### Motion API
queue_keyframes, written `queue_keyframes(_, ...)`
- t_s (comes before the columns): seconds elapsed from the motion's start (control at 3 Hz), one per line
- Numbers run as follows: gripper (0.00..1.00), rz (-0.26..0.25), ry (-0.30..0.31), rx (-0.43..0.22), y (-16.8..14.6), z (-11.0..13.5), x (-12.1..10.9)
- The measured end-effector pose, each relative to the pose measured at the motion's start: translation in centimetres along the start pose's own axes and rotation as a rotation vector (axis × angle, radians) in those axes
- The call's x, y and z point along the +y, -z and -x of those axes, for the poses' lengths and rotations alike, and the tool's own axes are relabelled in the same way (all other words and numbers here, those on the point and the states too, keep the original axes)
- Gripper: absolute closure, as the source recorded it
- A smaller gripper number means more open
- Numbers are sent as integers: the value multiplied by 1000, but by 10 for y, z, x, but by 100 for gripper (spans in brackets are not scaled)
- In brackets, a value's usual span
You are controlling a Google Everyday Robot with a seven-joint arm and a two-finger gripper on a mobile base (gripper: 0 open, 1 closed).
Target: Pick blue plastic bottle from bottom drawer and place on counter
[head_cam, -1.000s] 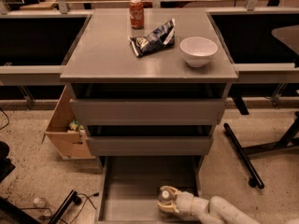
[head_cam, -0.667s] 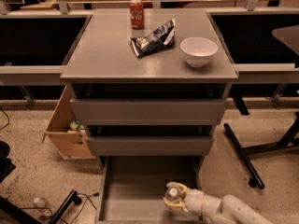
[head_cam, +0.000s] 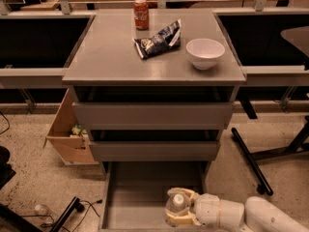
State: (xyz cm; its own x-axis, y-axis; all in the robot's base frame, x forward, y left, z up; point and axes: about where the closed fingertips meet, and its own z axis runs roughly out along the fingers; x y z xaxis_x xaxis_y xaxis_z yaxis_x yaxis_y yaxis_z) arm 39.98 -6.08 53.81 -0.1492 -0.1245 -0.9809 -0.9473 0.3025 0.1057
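The bottom drawer (head_cam: 137, 199) is pulled open at floor level, a shallow grey tray. My gripper (head_cam: 179, 212) reaches in from the lower right, above the drawer's right front part. Its beige fingers (head_cam: 186, 220) are closed around the blue plastic bottle (head_cam: 176, 203), which stands upright with its white cap on top; its lower body is hidden by the fingers. The counter (head_cam: 111, 57) is the grey cabinet top above the drawers.
On the counter stand a red soda can (head_cam: 141, 14), a chip bag (head_cam: 158, 40) and a white bowl (head_cam: 205, 52). Two shut drawers (head_cam: 149, 116) sit above the open one. A cardboard box (head_cam: 67, 137) stands left; a chair base (head_cam: 251, 163) lies right.
My gripper, with the bottle between its fingers, has risen up from the drawer. Nothing on the counter has moved.
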Motion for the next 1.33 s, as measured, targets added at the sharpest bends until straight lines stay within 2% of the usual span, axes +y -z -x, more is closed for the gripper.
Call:
queue_keyframes(0.33,100,18,-62,34,-5,71,44)
queue_keyframes(0.67,100,-52,-54,63,9,150,48)
queue_keyframes(1.0,100,-180,-27,124,35,218,19)
queue_keyframes(1.33,100,-196,2,155,34,237,20)
